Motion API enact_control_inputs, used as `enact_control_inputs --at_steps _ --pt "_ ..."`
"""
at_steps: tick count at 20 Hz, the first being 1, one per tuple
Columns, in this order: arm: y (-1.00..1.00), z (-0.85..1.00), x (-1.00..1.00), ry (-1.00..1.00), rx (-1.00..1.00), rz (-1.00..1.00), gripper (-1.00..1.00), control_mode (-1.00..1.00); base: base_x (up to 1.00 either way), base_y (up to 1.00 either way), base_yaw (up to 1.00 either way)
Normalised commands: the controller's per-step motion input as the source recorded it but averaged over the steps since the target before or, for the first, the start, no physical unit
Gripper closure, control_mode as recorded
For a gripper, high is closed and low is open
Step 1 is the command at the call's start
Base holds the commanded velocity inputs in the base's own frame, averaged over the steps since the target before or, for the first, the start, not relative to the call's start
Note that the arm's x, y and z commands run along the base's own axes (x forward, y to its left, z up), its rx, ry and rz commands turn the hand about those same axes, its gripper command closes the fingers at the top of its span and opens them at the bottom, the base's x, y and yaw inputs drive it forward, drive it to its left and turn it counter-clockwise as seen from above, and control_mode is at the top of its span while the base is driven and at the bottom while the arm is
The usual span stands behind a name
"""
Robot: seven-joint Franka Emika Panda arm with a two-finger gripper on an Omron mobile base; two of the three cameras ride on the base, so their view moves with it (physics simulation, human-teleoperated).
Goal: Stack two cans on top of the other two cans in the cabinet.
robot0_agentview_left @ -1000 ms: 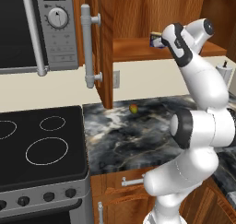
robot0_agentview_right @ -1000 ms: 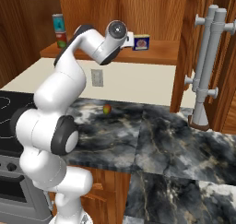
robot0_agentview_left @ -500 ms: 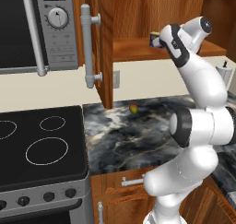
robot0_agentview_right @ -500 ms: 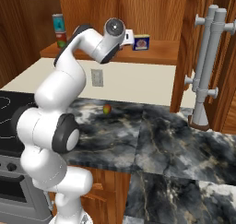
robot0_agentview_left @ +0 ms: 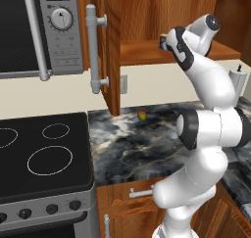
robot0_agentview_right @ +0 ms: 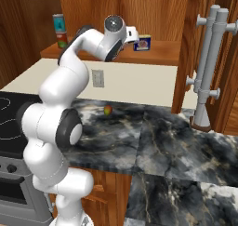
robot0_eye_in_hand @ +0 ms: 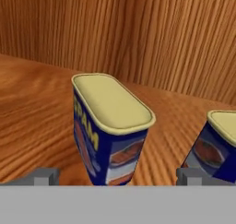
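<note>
hand view: end effector (robot0_eye_in_hand: 113, 177) wide open, empty, w/ blue can (robot0_eye_in_hand: 109, 128) between tips, on cabinet shelf (robot0_eye_in_hand: 32, 121)

Two blue cans (robot0_eye_in_hand: 110, 131) stand upright, apart, on the cabinet (robot0_eye_in_hand: 37, 112) shelf.

Two blue cans (robot0_eye_in_hand: 110, 131) (robot0_eye_in_hand: 216, 147) stand upright, near each other, on the cabinet's wooden shelf board (robot0_eye_in_hand: 32, 108); a taller can (robot0_agentview_right: 59, 30) stands farther along it.
</note>
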Motion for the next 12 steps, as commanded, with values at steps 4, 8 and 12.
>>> enact_control_inputs --at_steps 4,8,12 --pt "-0.01 0.0 0.15 0.14 0.01 0.0 -1.0 -1.0 0.0 0.0 0.0" --pt "0.0 0.0 0.12 0.12 0.09 0.0 -1.0 -1.0 0.0 0.0 0.0" --pt "0.0 0.0 0.17 0.05 0.12 0.0 -1.0 -1.0 0.0 0.0 0.0"
